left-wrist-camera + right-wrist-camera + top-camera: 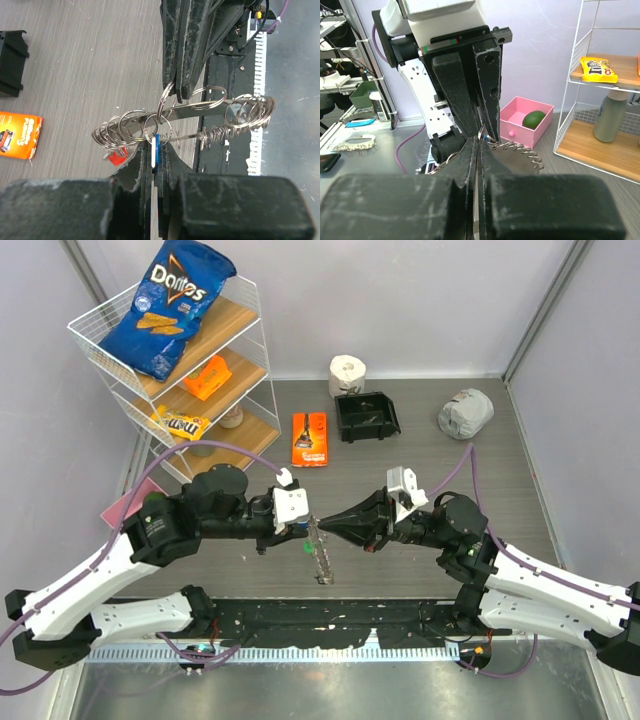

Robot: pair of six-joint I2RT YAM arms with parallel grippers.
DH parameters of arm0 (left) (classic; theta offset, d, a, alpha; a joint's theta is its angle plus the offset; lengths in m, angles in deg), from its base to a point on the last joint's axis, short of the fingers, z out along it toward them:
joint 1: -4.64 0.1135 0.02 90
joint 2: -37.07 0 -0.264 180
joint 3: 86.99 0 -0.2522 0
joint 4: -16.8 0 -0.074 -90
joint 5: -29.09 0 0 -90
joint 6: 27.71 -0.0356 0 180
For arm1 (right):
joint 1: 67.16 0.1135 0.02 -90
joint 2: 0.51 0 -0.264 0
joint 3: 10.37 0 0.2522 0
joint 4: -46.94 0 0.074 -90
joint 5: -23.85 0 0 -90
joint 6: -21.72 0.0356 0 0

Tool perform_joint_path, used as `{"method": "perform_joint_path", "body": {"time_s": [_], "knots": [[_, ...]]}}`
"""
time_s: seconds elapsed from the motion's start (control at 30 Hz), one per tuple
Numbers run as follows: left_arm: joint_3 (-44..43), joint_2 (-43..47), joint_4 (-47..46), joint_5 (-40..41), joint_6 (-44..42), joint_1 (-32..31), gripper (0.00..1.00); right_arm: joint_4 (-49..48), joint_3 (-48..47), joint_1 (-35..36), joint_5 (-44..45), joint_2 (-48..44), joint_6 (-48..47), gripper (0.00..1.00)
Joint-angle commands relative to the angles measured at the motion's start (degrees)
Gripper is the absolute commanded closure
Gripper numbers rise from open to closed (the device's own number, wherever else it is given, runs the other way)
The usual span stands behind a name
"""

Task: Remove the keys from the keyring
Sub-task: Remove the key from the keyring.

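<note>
**Both Claws Closed on the Key Bundle Above the Table**

Top external view: The left claw (pixel 304 524) and the right claw (pixel 327 524) are found tip to tip over the near middle of the table (pixel 420 455). The keyring (pixel 321 560) is seen hanging between and below them. A green key head (pixel 307 547) is noted just beside it. An orange box (pixel 310 438) and a black bin (pixel 367 416) are set farther back, well apart from the claws.

Left wrist view: The left claw is pressed together on a blue-headed key (pixel 156 147). The right claw is clamped from above on one small loop of the keyring, which is stretched crosswise and strung with many loops. A red key head (pixel 116 157) is partly seen beneath the loops.

Right wrist view: The right claw's fingers (pixel 470 155) are brought together with no gap. What is pinched is mostly hidden. The left claw is faced closely. A pink tray (pixel 520 112) is seen beyond.
</note>
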Motion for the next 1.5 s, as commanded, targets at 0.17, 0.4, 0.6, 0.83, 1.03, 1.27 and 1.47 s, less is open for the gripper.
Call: {"method": "perform_joint_path", "body": {"time_s": [0.17, 0.4, 0.6, 0.83, 1.03, 1.27, 1.47], "knots": [[-0.87, -0.93, -2.72, 3.65, -0.46, -0.06, 1.0, -6.61, -2.32, 0.09, -3.05, 0.39, 4.69, 0.95], [-2.54, -1.89, -2.36, 4.35, -1.88, -0.15, 1.0, -6.52, -2.59, 0.09, -6.92, 1.97, 8.83, 0.95], [-2.89, -1.54, -2.54, 5.93, -3.02, -0.15, 1.0, -5.73, -2.76, 0.09, -8.15, 2.85, 11.29, 0.95], [-3.24, -1.28, -2.63, 7.08, -3.64, -0.15, 1.0, -6.0, -2.24, 0.09, -8.77, 3.2, 13.23, 0.95], [-4.29, -0.49, -2.54, 8.49, -4.6, -0.06, 1.0, -5.29, -2.23, 0.09, -8.77, 3.99, 14.81, 0.95], [-5.09, 0.48, -2.45, 8.57, -5.75, -0.15, 1.0, -2.84, -2.32, 0.09, -8.86, 5.49, 16.3, 0.95], [-4.82, 1.53, -2.98, 8.57, -6.62, -0.06, 1.0, 0.42, -3.2, 0.09, -8.94, 7.24, 16.74, 0.95]]}}
